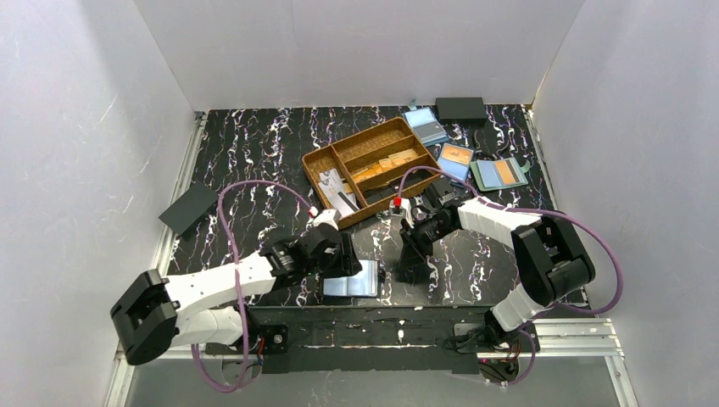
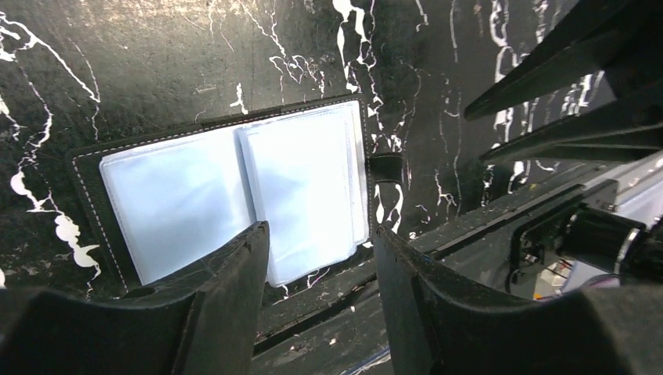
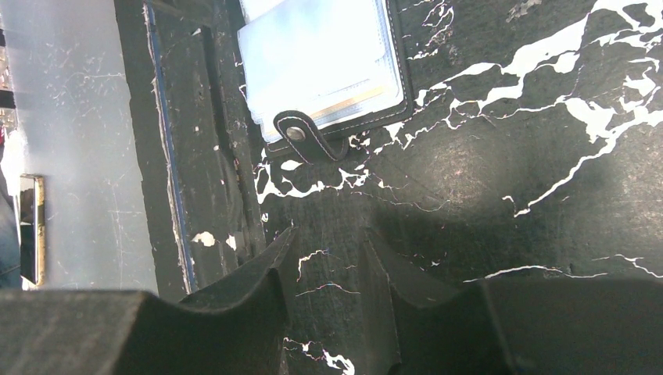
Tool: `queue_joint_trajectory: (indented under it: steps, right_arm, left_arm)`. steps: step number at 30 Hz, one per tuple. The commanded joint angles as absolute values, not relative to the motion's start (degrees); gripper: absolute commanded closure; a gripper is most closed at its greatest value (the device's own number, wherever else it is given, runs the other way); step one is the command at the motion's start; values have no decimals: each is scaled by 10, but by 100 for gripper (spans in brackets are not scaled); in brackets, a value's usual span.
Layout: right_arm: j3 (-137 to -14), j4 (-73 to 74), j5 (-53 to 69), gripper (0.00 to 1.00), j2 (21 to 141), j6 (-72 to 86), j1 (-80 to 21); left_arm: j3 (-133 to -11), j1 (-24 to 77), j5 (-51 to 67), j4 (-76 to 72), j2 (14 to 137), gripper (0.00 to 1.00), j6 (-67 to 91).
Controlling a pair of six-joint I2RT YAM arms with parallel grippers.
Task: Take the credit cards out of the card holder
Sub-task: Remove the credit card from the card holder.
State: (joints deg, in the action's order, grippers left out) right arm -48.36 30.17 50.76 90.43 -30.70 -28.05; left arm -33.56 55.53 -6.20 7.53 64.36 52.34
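Note:
The black card holder (image 1: 352, 280) lies open near the table's front edge, with pale blue pages (image 2: 234, 183) facing up and its snap tab (image 3: 305, 137) pointing right. I cannot tell the credit cards apart from the pages. My left gripper (image 2: 320, 246) is open above the holder's far edge; a page corner lies beyond its tips and nothing is gripped. In the top view the left gripper (image 1: 348, 257) covers the holder's upper left. My right gripper (image 3: 328, 238) is open over bare table, a short way right of the tab, also seen from above (image 1: 413, 257).
A brown divided tray (image 1: 315, 161) behind holds whitish printed cards (image 1: 337, 188) and orange-tan cards (image 1: 394, 163). Two blue holders (image 1: 424, 125) (image 1: 456, 159), a grey-green holder (image 1: 500, 174) and a black box (image 1: 460, 108) sit at back right. A black flat piece (image 1: 188, 208) lies far left.

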Motion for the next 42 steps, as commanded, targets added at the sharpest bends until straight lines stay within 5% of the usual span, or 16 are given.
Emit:
queue_joint_trajectory:
  steps: [1,21,26,42]
  right_arm:
    - [-506,313,519,59,908,-318,-283]
    - [-509,317,519,59,907,-321,-283]
    - [-508,318,519,59,907,-321,-283]
    - [-508,318,521,59,907,-322,-283]
  left_arm:
    - [-400,574,-98,155,704,49,520]
    - [-572,615,-139,304,955,43,522]
    - [-567,618,-149,315,953,51,539]
    - [-503,618,-113,232,871,45,530]
